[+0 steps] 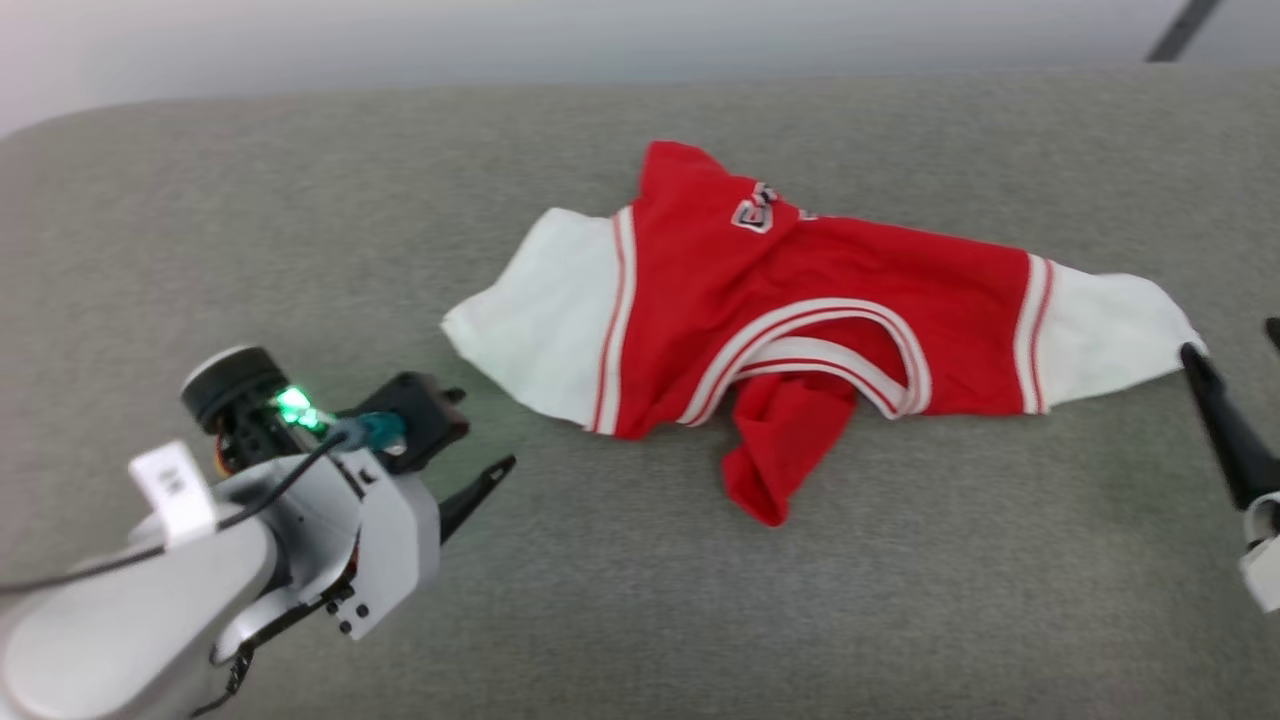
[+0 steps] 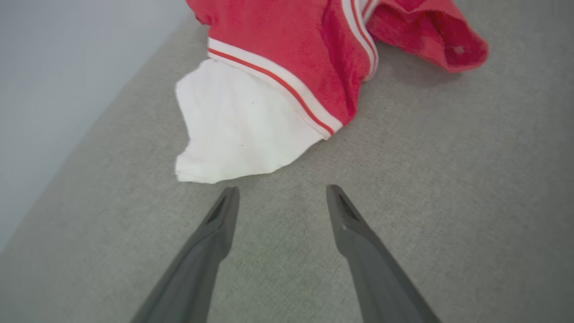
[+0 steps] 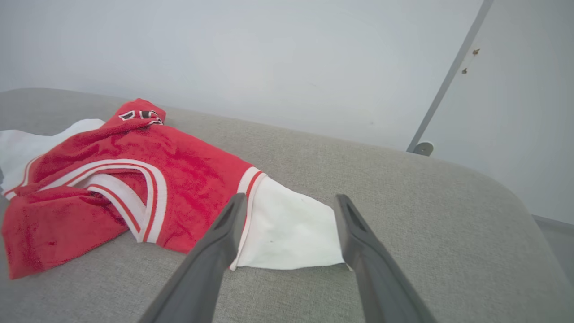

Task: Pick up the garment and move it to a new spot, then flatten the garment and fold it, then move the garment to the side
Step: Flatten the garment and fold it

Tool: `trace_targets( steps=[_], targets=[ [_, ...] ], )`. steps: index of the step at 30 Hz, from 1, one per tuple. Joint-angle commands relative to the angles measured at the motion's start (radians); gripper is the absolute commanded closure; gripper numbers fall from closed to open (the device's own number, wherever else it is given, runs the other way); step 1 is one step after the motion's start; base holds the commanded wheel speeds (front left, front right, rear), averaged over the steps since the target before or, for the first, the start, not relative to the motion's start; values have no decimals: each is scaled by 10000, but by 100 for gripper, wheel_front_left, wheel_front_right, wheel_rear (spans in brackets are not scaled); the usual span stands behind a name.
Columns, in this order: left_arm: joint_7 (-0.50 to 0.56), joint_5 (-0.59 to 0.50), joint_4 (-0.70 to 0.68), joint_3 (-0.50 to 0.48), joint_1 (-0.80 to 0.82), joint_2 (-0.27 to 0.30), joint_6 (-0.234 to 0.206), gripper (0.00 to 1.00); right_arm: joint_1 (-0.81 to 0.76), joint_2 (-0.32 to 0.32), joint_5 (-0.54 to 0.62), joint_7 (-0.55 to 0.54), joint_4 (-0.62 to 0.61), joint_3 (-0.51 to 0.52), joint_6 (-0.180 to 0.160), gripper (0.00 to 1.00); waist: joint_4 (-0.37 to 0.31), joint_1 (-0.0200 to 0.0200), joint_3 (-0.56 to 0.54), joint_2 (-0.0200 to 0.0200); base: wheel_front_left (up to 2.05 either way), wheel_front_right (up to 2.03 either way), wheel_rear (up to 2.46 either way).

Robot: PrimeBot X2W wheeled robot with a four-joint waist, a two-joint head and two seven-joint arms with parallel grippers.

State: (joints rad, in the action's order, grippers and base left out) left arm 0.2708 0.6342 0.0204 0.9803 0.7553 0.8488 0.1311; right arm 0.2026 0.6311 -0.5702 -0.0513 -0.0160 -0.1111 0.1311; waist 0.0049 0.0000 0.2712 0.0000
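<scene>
- Grey cushioned surface [image 1: 640, 600] is lying under a pale wall [image 3: 224, 54]. Where is the garment?
- The garment [image 1: 800, 300] is sprawling crumpled at centre, one white sleeve [image 1: 540, 310] pointing toward nine o'clock, the other sleeve [image 1: 1110, 330] toward three, red cloth bunching toward six.
- And the grippers?
- The left gripper [image 2: 282, 193] is hovering, fingers spread, just short of the nine o'clock sleeve. The right gripper [image 3: 289, 204] is standing spread at the three o'clock sleeve. Neither is pinching cloth; they are probably lining up to tug it flat.

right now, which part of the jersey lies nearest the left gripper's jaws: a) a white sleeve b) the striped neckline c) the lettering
a: a white sleeve of the jersey lies just ahead of the left gripper, whose jaws stand open, clear of it.
</scene>
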Motion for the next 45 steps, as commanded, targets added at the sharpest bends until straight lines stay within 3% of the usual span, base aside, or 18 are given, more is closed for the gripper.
trace_targets(
  steps=[1, 5, 9, 18, 24, 25, 26, 27, 30, 39, 45],
  targets=[
    [57, 76, -21, 172, 157, 22, -18, 0, -118, -87, 97, -32, -109, 63, -7, 0, -382, 0, 121, 0, 0, 0, 0],
    [643, 1017, 119, 1886, 1759, 289, -18, 0, -426, -620, 549, -479, -1030, 149, -7, 0, -756, 0, 334, 0, 0, 0, 0],
    [758, 1553, 680, 2809, 3016, 166, -17, 0, -498, -906, 722, -748, -1595, 96, -7, 0, -1071, 0, 594, 0, 0, 0, 0],
    [1960, 907, 1123, 2991, 3006, -45, -21, 0, -305, -1060, 801, -856, -1824, 11, -7, 0, -1536, 0, 1036, 0, 0, 0, 0],
    [2037, 605, 1411, 3051, 2849, -97, -21, 0, -218, -970, 748, -857, -1818, -16, -7, 0, -1597, 0, 1197, 0, 0, 0, 0],
    [1959, 619, 1479, 3060, 2843, -142, -23, 16, -165, -920, 717, -902, -1815, -83, -7, 0, -1594, 0, 1221, 0, 0, 0, 0],
    [1947, 671, 1554, 3067, 2840, -176, -23, 66, -111, -830, 697, -970, -1813, -187, -7, 0, -1590, 0, 1250, 0, 0, 0, 0],
    [1950, 675, 1609, 3069, 2850, -190, -24, 98, -26, -709, 673, -1012, -1813, -347, -7, 0, -1587, 0, 1278, 0, 0, 0, 0],
    [1902, 795, 1717, 3086, 2889, -233, -24, 100, 386, -89, 559, -1313, -1771, -1258, -7, 0, -1555, 0, 1359, 0, 0, 0, 0],
    [1633, 911, 1568, 3086, 3293, -801, -21, 100, 3486, 2864, -123, -2685, -1262, -5508, -8, 0, -996, 0, 1875, 0, 0, 0, 0],
    [1446, 945, 1767, 3094, 3605, -1265, -21, 100, 6085, 3500, -269, -2733, -5, -8126, -8, 0, -433, 0, 2301, 0, 0, 0, 0]
  ],
)
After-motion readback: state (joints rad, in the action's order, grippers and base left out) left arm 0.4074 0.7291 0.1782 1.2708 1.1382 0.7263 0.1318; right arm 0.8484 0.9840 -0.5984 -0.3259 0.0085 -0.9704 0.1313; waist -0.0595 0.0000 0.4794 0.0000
